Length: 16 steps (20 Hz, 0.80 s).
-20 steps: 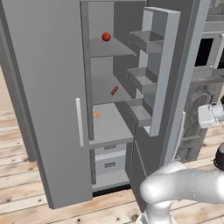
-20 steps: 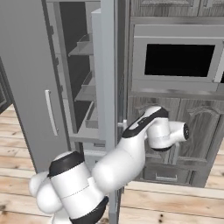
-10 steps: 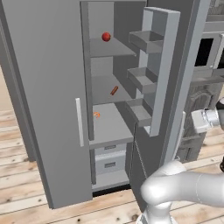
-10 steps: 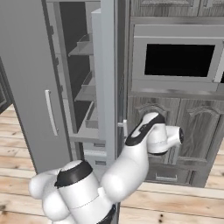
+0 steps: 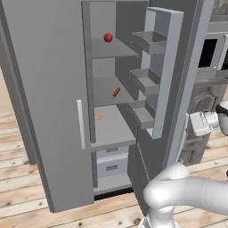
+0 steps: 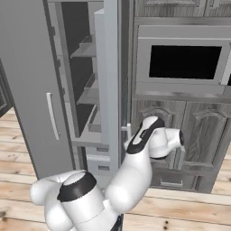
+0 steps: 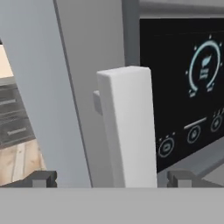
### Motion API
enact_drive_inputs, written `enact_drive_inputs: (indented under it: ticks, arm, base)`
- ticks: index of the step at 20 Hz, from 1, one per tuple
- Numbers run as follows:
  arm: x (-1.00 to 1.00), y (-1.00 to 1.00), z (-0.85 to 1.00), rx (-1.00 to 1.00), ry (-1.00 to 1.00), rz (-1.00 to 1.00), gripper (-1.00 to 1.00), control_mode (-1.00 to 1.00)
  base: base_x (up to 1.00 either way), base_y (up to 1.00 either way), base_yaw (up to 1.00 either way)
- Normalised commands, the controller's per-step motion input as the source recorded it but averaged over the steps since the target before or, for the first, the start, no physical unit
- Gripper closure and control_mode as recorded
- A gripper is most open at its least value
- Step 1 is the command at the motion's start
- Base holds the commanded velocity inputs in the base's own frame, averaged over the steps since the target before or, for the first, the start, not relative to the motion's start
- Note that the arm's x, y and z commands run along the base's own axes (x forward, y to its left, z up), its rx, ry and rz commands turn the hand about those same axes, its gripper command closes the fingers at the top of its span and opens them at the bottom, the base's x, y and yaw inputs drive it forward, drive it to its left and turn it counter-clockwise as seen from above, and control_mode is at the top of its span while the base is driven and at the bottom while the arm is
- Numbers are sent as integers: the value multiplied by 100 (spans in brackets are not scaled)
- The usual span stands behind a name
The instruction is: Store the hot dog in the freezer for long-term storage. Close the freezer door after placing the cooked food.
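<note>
- Red-orange hot dog [image 5: 116,92] lies on the middle shelf [image 5: 109,91] of the freezer [image 5: 111,67], so placing looks done; a round red ball [image 5: 107,37] sits on the shelf above.
- Freezer door [image 5: 178,89] stands open, its grey bins [image 5: 147,80] facing the compartment.
- Step in hand, by my judgement: closing the door.
- Tool [image 7: 111,177] spread wide, holding nothing; the pale bar handle [image 7: 127,131] stands between the two fingertips [image 7: 41,178], beside the dark dispenser panel [image 7: 183,87].
- To do it well: keep the bar centred between the fingers, push on the door's outer face near the handle edge, follow the hinge arc smoothly.
- Risk: tool slips off the bar, or the door stops short of shut.
</note>
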Motion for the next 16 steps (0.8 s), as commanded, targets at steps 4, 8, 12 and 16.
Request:
enact_drive_inputs:
  ticks: [4,8,12,16]
  arm:
    - [0,26,-8,0,0,7,-100,-100]
    - [0,29,-10,0,1,10,-100,-100]
    - [-2,40,-8,0,0,12,-100,-100]
    - [-10,55,-2,0,1,12,-100,-100]
  base:
    - [0,0,0]
    - [0,0,0]
    - [0,0,0]
    - [0,0,0]
